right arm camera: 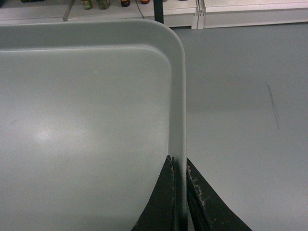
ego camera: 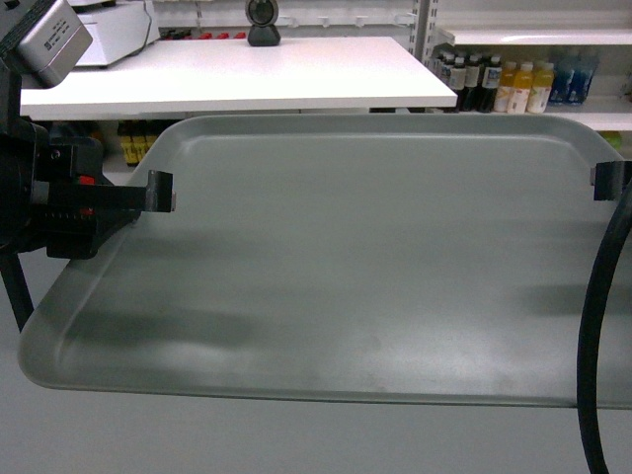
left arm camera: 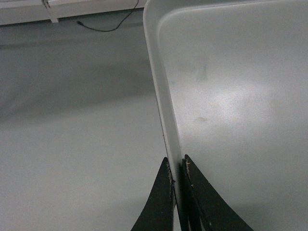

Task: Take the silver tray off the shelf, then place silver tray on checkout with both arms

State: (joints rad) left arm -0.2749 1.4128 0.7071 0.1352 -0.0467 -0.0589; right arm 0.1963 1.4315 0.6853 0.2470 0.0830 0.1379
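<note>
— Grey smooth floor fills the space under everything; what do the pincers show?

— Left gripper is clenched on the silver tray; its two thin black tapered prongs stand one on each side of the low raised rim, pressed against it, in the left wrist view; right gripper is likewise clamped on the opposite rim, one prong inside, one outside.

— And outward from there?

— Dull grey-silver metal, a plain smooth bottom with faint smudges and soft reflections; rounded corners; the tray is held level in the air between both arms, above the floor, wider than most of the head view; on the left, a black arm with a small red block; on the right, a thick black cable curves down in front of the tray's edge.

— Behind it?

— White flat checkout lies just beyond the tray's far rim, apart from it; a black round-headed scanner stands at its back edge; a white shelf at the right rear, with bottles of dark and yellow drink below.
</note>
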